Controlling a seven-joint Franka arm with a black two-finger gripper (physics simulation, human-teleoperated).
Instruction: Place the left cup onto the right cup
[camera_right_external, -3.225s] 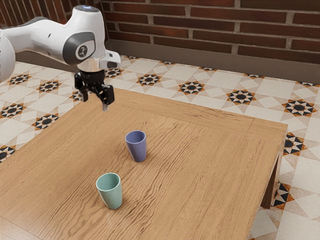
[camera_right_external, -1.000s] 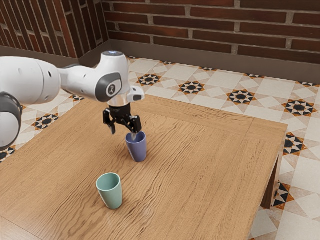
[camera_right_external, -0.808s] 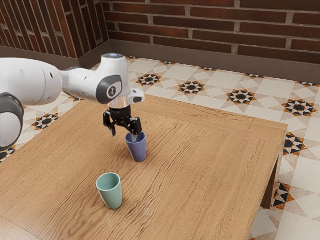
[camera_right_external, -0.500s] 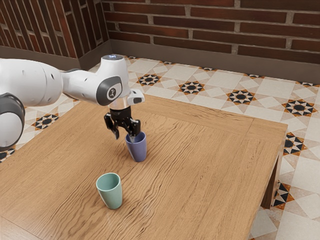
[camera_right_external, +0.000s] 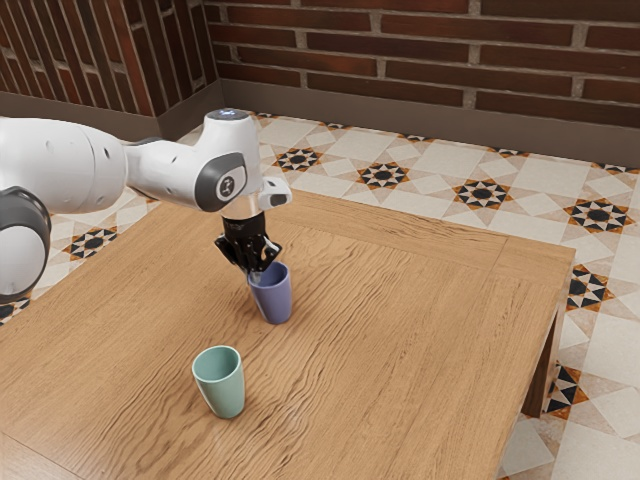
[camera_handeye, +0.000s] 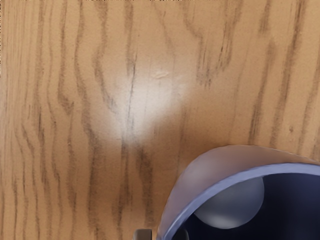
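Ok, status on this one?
Both fingers shut on purple cup rim. Cup on table, not yet lifted; green cup apart, upright. Nothing between them.

No word, label, brand name, number or sign could be read anywhere. The only marking was a small white emblem on the grey disc (camera_right_external: 222, 184) at the side of the robot arm's (camera_right_external: 150, 170) joint, and it was too small to make out as letters or figures.
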